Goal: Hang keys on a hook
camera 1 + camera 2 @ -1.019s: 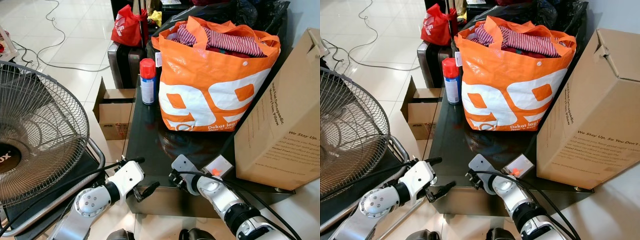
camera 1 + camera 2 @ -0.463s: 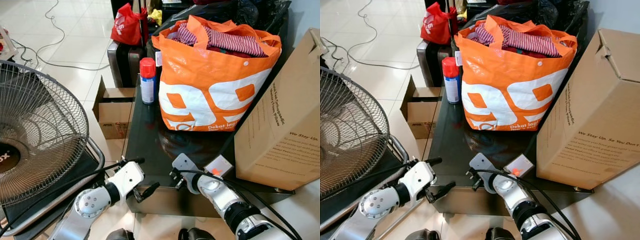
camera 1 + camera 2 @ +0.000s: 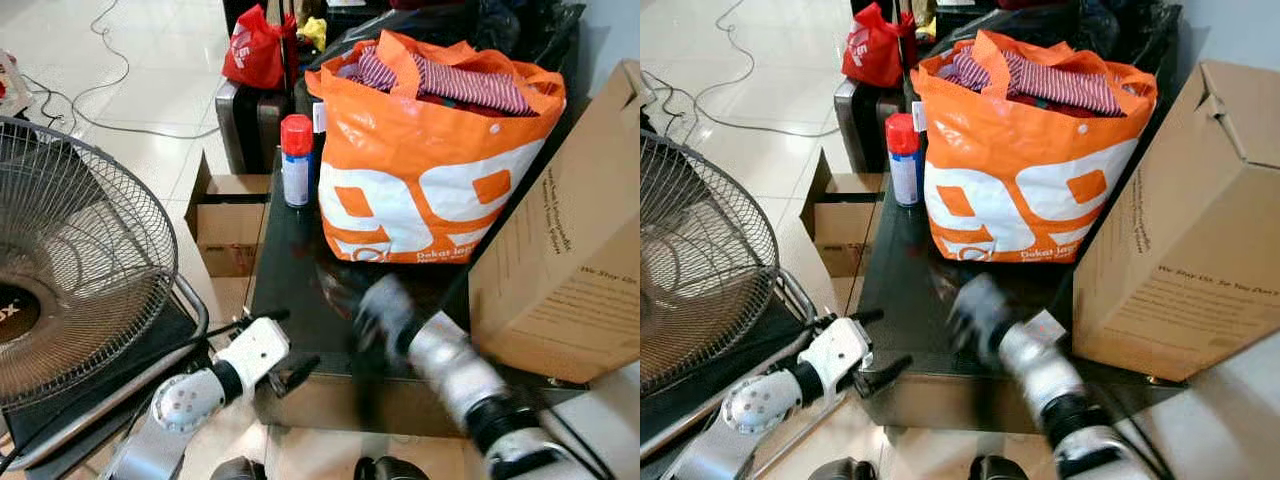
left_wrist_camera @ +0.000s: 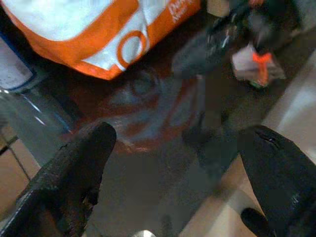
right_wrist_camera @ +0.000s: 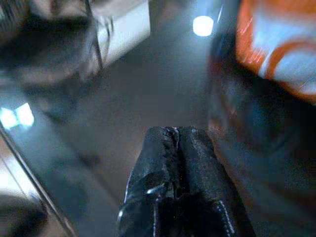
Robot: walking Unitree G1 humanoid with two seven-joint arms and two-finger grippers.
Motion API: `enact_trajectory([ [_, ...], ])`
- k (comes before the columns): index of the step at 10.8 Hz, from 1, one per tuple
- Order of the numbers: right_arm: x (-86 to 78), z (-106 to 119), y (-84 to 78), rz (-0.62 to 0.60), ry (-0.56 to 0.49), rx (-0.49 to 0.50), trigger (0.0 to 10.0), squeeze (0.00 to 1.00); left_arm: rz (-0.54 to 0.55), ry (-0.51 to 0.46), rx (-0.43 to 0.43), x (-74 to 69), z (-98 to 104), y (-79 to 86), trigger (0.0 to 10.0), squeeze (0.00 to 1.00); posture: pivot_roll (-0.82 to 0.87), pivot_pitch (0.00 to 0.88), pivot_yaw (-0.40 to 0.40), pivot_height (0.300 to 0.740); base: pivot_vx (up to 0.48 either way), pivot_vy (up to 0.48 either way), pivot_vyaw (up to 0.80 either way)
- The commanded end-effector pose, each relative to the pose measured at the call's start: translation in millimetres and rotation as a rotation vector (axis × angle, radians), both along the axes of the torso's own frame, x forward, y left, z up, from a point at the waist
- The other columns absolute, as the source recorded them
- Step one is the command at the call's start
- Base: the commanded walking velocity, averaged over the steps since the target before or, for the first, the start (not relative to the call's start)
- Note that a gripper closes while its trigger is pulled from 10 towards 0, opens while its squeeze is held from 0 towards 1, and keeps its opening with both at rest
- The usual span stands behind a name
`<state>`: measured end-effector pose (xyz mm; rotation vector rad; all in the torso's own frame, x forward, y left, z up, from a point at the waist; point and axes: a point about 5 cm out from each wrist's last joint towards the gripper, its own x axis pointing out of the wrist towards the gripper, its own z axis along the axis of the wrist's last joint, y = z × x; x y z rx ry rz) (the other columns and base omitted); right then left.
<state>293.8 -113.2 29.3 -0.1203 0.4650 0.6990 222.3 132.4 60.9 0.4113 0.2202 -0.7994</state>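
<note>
Right wrist view: the right end effector (image 5: 178,148), fingers pressed together, blurs over the dark glossy counter (image 3: 290,270). Keys can't be made out; the small white-and-orange tag (image 4: 256,66) beside it may be theirs. Light, rigid, slippery: pinch the ring. Left end effector (image 4: 173,153) is spread.

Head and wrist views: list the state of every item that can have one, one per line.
orange bag: upright, open, stuffed with clothes
spray can: upright, red cap on
cardboard box: standing, top flap ajar
floor box: flaps open
left gripper: open, empty
right gripper: shut, motion-blurred over dark table
</note>
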Motion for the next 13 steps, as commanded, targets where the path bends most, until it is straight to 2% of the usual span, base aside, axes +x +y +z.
enact_trajectory([
  [1, 1.3, 14, -4.2, -0.022, 0.016, 0.127, 0.0, 0.00, 0.008, -0.022, 0.000, 3.9, 2, 0.6, 10.0, 0.00, 0.02, 0.014, -0.024, 0.740, 0.000, 0.000, 0.00],
  [3, 8.1, 66, -25.9, -0.127, 0.016, 0.437, 0.0, 0.00, 0.006, -0.067, -0.027, 8.5, 11, 13.4, 10.0, 0.00, 0.00, 0.000, -0.010, 0.740, 0.000, 0.000, 0.00],
  [4, 5.7, 87, -32.9, -0.142, 0.032, 0.543, 0.0, 0.00, -0.005, -0.103, -0.055, 15.2, 22, 9.4, 10.0, 0.00, -0.01, 0.000, -0.008, 0.740, 0.000, 0.000, 0.00],
  [5, 2.7, 98, -33.2, -0.128, 0.037, 0.587, 0.0, 0.00, -0.016, -0.131, -0.074, 20.0, 33, 5.7, 10.0, 0.00, -0.01, 0.000, -0.005, 0.740, 0.000, 0.000, 0.00],
  [6, -1.4, 111, -31.6, -0.106, 0.039, 0.635, 0.0, 0.00, -0.038, -0.144, -0.146, 29.9, 51, -3.5, 10.0, 0.43, -0.01, 0.000, -0.005, 0.740, 0.000, 0.000, 0.00],
  [7, -5.5, 119, -30.2, -0.103, 0.054, 0.660, 0.0, 0.00, -0.067, -0.163, -0.198, 38.2, 72, -10.7, 10.0, 1.00, -0.02, 0.000, -0.004, 0.740, 0.000, 0.000, 0.00],
  [8, -9.9, 124, -28.9, -0.101, 0.078, 0.665, 0.0, 0.00, -0.099, -0.201, -0.231, 44.4, 94, -17.7, 10.0, 1.00, -0.02, 0.000, -0.002, 0.740, 0.000, 0.000, 0.00],
  [9, -12.5, 125, -27.9, -0.098, 0.088, 0.664, 0.0, 0.00, -0.111, -0.218, -0.239, 49.3, 102, -21.9, 10.0, 1.00, -0.02, 0.000, -0.003, 0.740, 0.000, 0.000, 0.00],
  [11, -19.1, 130, -23.0, -0.078, 0.104, 0.674, 0.0, 0.00, -0.140, -0.210, -0.198, 69.8, 104, -32.8, 10.0, 1.00, -0.02, 0.000, 0.004, 0.740, 0.000, 0.000, 0.00],
  [12, -21.1, 134, -20.6, -0.065, 0.104, 0.681, 0.0, 0.00, -0.166, -0.145, -0.190, 73.4, 97, -39.8, 10.0, 0.98, -0.03, 0.000, 0.011, 0.740, 0.000, 0.000, 0.00],
  [13, -22.5, 137, -19.2, -0.057, 0.101, 0.688, 0.0, 0.00, -0.192, -0.097, -0.180, 73.5, 90, -47.2, 10.0, 0.00, -0.04, 0.000, 0.016, 0.740, 0.000, 0.000, 0.00],
])
